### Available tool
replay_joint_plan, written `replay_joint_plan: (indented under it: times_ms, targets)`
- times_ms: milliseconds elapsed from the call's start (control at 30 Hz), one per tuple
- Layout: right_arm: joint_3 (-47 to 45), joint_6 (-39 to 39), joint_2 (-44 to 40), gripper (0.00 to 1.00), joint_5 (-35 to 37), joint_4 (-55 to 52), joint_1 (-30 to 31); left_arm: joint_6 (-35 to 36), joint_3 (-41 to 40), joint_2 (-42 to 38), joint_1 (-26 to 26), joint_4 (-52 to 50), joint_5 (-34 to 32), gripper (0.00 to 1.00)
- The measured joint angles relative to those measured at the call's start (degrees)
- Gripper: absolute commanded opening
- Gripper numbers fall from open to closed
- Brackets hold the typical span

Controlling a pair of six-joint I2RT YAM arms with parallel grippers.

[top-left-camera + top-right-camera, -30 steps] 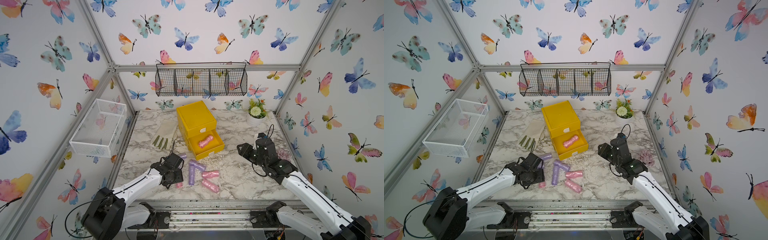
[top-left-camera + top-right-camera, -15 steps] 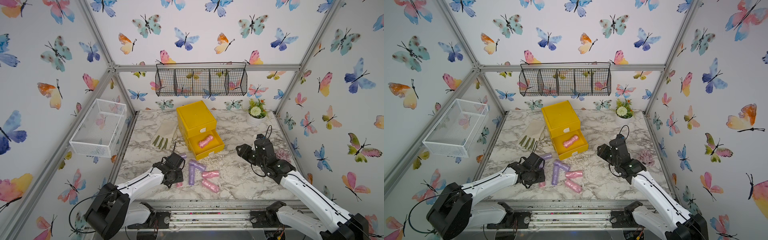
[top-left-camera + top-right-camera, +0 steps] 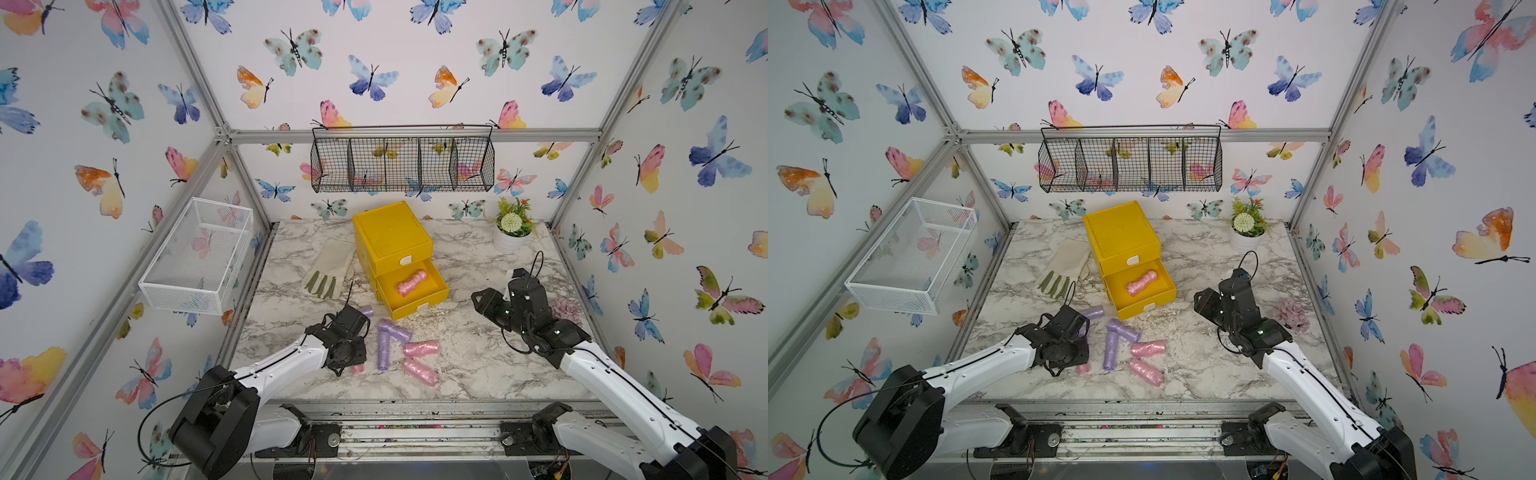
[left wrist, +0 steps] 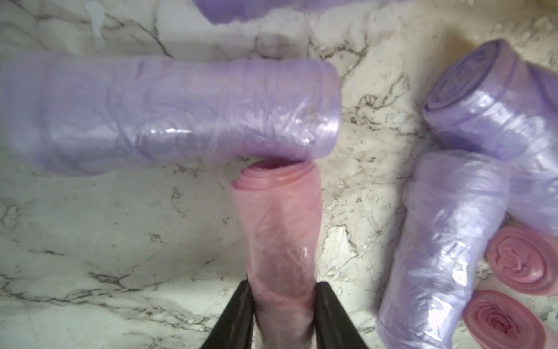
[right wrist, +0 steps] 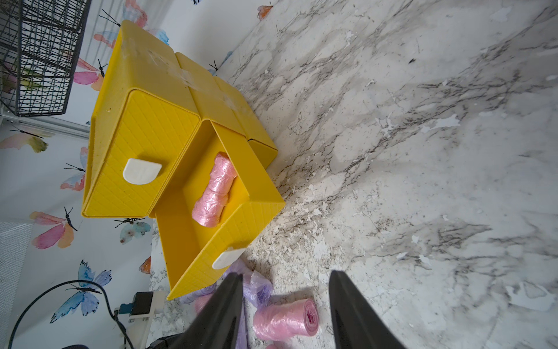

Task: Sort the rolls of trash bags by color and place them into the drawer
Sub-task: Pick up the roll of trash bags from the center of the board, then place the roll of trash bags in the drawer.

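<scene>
Pink sorting is barely underway: one stored pink roll (image 3: 411, 282) is lying in the open lower drawer (image 3: 415, 304) of the yellow cabinet (image 3: 390, 232); the top drawer is sitting shut. Left gripper (image 4: 283, 284) is pinching a 2nd pink roll (image 4: 280, 229) from both sides, w/ the roll resting on the marble table (image 3: 478, 361) and its end butting a purple roll (image 4: 181, 111). Two loose pink rolls (image 3: 420, 348) & a V of purple rolls (image 3: 383, 349) are waiting nearby; no green is showing. Right gripper (image 5: 285, 273) is hovering part-open, empty. Bare marble is lying btwn pile & drawer front, so the lift path looks clear; the glove (image 3: 328, 270) is sitting well aside.
</scene>
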Motion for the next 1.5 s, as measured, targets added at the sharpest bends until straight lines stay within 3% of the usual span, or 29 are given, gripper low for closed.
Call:
replay_joint_plan:
  times_ms: [300,567,767,1067,1300,1500]
  targets:
    - [-0.6,0.2,0.1,0.51,-0.2,0.7,0.0,0.2,3.5,-2.7,-0.1,-3.5,0.3,0.27]
    - [-0.8,0.1,1.8,0.51,-1.2,2.1,0.0,1.1,14.1,-10.4,-0.8,-10.3,-0.3,0.23]
    - [-0.8,0.1,2.3,0.52,-1.9,2.6,0.0,4.8,23.8,-12.0,-0.8,-14.9,-0.6,0.24]
    - [-0.8,0.1,-0.2,0.52,-2.1,2.4,0.0,13.3,39.3,-7.3,-4.0,-17.2,-0.5,0.24]
    - [-0.8,0.0,-1.9,0.52,-1.9,1.4,-0.2,20.2,50.2,0.7,-8.0,-16.6,-0.3,0.24]
    - [-1.5,0.0,-5.1,0.52,-0.9,-1.1,-0.3,25.7,55.2,7.4,-9.4,-15.0,0.4,0.26]
